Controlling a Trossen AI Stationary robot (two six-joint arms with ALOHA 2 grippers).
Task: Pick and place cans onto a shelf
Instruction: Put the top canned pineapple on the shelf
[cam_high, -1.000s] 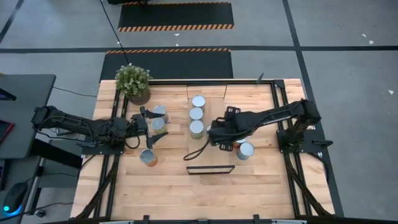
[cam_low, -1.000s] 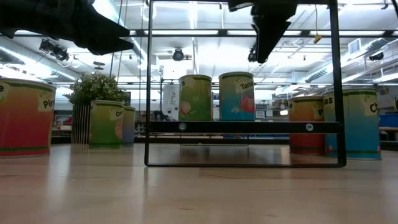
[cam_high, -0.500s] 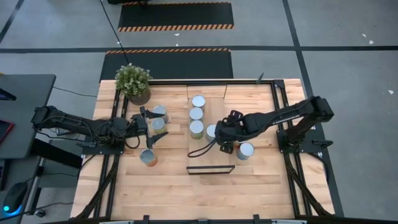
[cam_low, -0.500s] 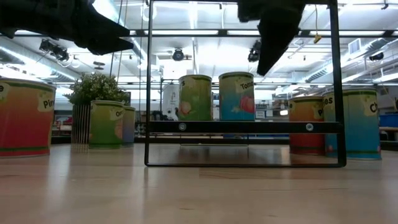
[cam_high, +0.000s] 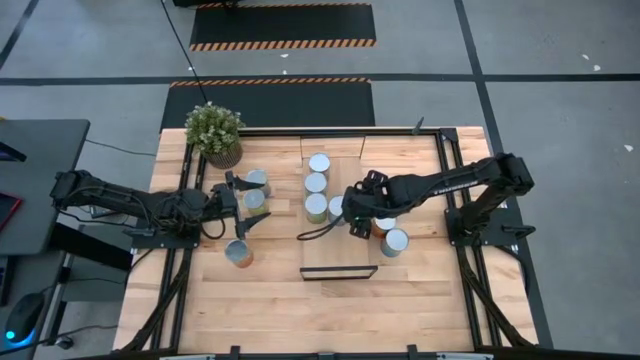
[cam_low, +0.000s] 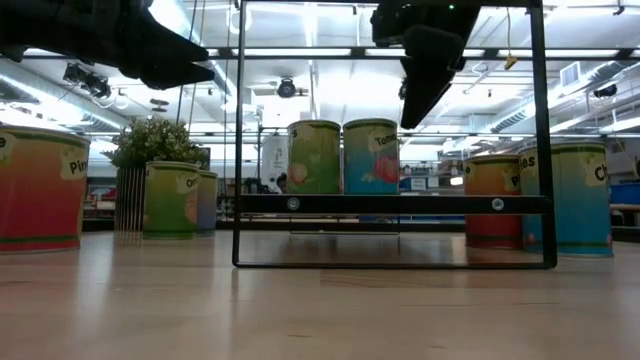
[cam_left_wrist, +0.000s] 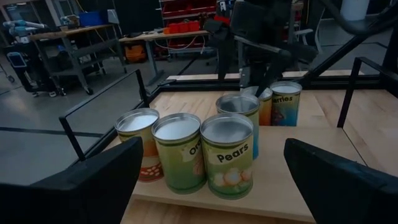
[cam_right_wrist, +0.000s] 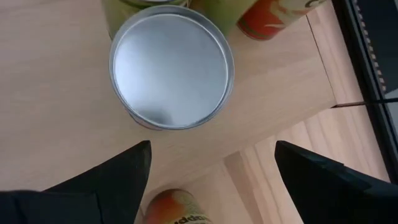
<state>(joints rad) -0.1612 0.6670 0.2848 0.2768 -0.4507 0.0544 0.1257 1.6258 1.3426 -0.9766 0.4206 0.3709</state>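
Three cans stand in a row on the shelf (cam_high: 338, 255); nearest is a green "Pears" can (cam_left_wrist: 227, 155). Beside it stands a teal can (cam_low: 371, 156) with a silver top (cam_right_wrist: 171, 70). My right gripper (cam_right_wrist: 211, 146) hangs open, slanting down, just right of and above the teal can, with nothing between its fingers. My left gripper (cam_high: 240, 203) stands open and level over two cans (cam_high: 256, 190) left of the shelf. On the table right of the shelf stand an orange can (cam_high: 380, 227) and a teal one (cam_high: 395, 241). My right gripper's fingertips (cam_low: 412, 112) stand close by the teal can's upper rim (cam_low: 397, 126), on its right side. I cannot tell whether they touch it. The can stands upright on the shelf.
A potted plant (cam_high: 214, 132) stands at the far left corner. One more can (cam_high: 238, 252) stands on the table near the left arm. A dark metal frame (cam_low: 390, 204) crosses the shelf's near end. Bare tabletop lies along the near edge.
My right gripper has drawn back to the right off the teal can, then come down and toward the table's left again, tipping steeper. The teal can has slid a little along the shelf toward the green can beside it, still upright.
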